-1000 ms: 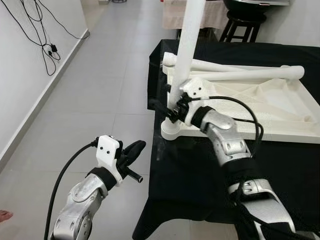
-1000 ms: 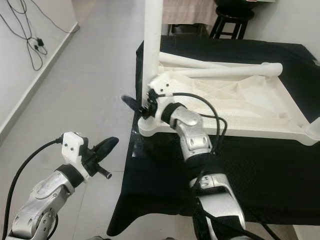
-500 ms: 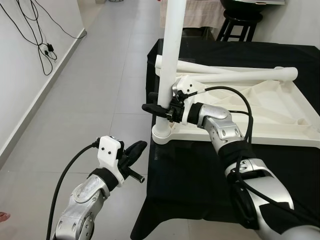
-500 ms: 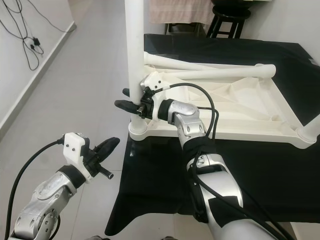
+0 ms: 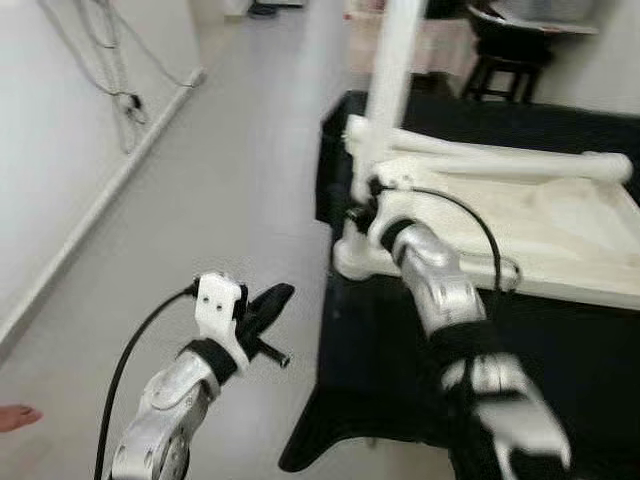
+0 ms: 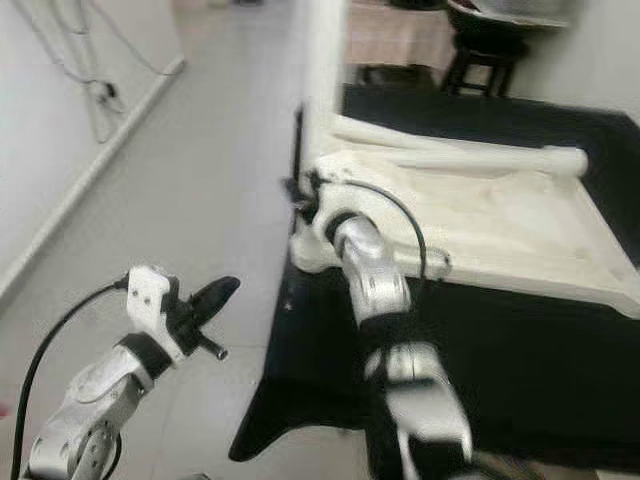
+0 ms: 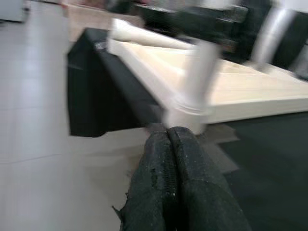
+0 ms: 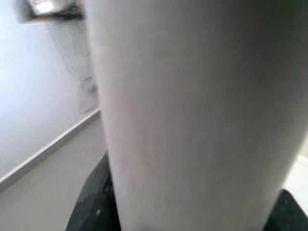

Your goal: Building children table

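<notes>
White plastic children's table top [image 5: 540,225] lies upside down on a black-draped table [image 5: 560,340], with one white tubular leg [image 5: 392,70] standing upright in its near-left corner socket and two more white legs [image 5: 520,162] lying flat across its far edge. Right gripper [image 5: 362,212] is at the base of the upright leg; its wrist view shows the leg pressed close between black fingers [image 8: 94,207] on either side, so it appears to be grasping the leg. Left gripper [image 5: 268,303] hangs over the grey tiled floor [image 5: 220,200], well apart from the table, its two black fingers [image 7: 192,192] pressed together, holding nothing. A dark stool [image 5: 505,70] stands beyond. The head views are blurred.
</notes>
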{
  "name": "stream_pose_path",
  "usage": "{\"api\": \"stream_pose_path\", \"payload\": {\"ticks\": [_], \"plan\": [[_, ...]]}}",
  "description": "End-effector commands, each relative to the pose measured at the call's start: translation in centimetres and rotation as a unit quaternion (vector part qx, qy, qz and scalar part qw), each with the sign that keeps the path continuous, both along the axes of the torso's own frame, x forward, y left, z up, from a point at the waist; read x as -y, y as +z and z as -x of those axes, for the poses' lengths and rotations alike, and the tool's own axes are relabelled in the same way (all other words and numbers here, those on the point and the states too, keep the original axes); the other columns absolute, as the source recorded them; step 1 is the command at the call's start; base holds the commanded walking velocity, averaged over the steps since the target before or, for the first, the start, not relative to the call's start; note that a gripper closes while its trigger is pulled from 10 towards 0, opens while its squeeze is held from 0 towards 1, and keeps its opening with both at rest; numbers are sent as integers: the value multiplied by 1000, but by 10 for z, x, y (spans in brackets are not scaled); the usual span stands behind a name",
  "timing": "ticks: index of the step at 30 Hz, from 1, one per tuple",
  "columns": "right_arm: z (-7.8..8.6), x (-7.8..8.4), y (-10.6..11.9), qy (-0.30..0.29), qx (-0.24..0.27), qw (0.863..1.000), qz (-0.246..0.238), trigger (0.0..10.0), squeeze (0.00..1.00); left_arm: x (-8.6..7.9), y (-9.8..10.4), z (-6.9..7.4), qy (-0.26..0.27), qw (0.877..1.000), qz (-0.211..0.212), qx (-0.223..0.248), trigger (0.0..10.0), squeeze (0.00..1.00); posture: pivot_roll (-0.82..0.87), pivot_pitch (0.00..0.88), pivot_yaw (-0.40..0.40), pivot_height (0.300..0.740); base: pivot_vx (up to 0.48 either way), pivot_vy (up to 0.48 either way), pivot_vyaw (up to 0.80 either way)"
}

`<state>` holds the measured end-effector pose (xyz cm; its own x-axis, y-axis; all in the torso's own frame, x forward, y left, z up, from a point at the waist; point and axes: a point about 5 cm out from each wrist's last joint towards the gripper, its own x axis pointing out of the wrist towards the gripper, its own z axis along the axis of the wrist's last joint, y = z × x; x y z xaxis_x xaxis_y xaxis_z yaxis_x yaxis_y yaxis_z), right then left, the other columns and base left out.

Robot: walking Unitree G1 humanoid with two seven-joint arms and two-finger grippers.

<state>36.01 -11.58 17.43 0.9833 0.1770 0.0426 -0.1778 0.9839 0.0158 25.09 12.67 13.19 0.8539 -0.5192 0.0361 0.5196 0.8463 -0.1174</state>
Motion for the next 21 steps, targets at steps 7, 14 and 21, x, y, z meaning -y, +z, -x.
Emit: {"api": "stream_pose_path", "payload": {"ticks": [7,14,21], "plan": [[-6,-9,-22,-39,-44,998,23,0,0,1,-1,-1,-3,1000,-6,-1,10000,0,61,105,-63,740,0,0,0],[-11,-21,-12,18,-58,998,20,10000,1000,1,-1,-1,-2,1000,-5,-2,10000,0,63,101,-64,740,0,0,0],[-13,-28,8,116,-16,993,16,10000,965,3,-1,-1,-3,1000,-4,-3,10000,0,64,96,-70,740,0,0,0]]}}
